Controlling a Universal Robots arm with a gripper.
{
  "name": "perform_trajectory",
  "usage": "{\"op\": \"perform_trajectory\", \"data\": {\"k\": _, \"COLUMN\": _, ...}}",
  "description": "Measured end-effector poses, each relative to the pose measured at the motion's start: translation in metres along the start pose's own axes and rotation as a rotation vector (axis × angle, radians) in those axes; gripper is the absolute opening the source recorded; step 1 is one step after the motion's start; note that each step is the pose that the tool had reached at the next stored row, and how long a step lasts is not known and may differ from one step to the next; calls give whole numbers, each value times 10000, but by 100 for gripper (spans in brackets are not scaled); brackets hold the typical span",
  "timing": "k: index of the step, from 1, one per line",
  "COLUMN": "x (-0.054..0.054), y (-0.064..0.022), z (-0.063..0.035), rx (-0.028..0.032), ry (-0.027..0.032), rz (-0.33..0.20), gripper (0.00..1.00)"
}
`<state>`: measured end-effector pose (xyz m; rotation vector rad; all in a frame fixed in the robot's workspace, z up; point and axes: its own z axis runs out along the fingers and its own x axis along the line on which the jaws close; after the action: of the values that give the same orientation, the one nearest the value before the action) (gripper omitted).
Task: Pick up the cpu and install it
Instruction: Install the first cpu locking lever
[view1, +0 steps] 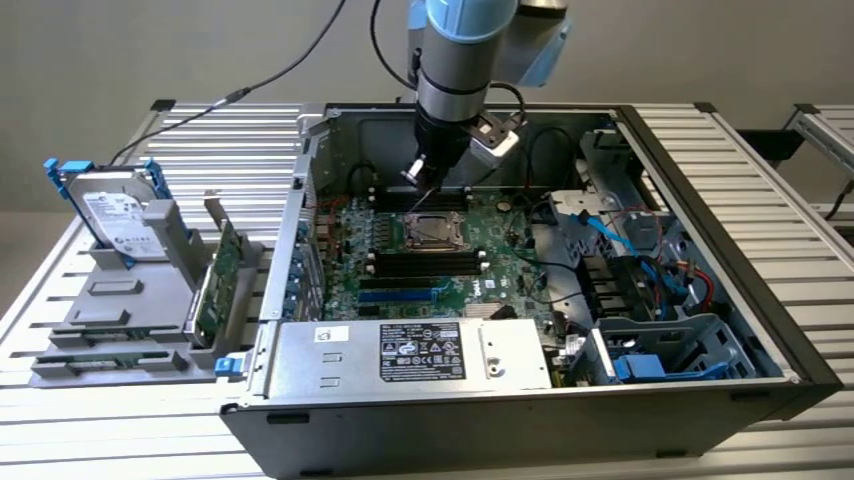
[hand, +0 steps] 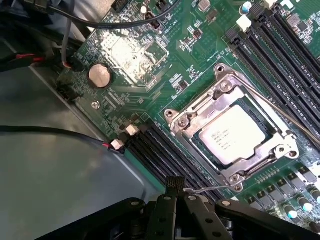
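Already the cpu (hand: 227, 140) sits in its socket (hand: 181, 120). Clenched shut, the gripper (hand: 179, 194) hangs just beside the socket's wire lever (hand: 210, 188).

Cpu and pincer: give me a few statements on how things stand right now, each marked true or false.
1. The cpu lies in the socket on the motherboard. True.
2. The pincer holds the cpu. False: it is shut, and the cpu lies in the socket, apart from it.
3. The hard drive sits inside the computer case. False: it stands in the grey holder outside the case, at the exterior view's left.
4. A round coin cell sits on the motherboard. True.
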<state>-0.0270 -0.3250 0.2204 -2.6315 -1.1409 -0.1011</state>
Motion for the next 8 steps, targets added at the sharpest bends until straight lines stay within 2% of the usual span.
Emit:
{"op": "perform_trajectory", "data": {"k": 5, "x": 31, "y": -91, "z": -195, "rx": 6, "ry": -15, "rz": -9, "gripper": 11}}
{"op": "perform_trajectory", "data": {"k": 7, "x": 20, "y": -123, "z": -240, "rx": -24, "ry": -38, "rz": -3, "gripper": 11}}
{"op": "perform_trajectory", "data": {"k": 8, "x": 14, "y": -137, "z": -246, "rx": -30, "ry": -29, "rz": -2, "gripper": 11}}
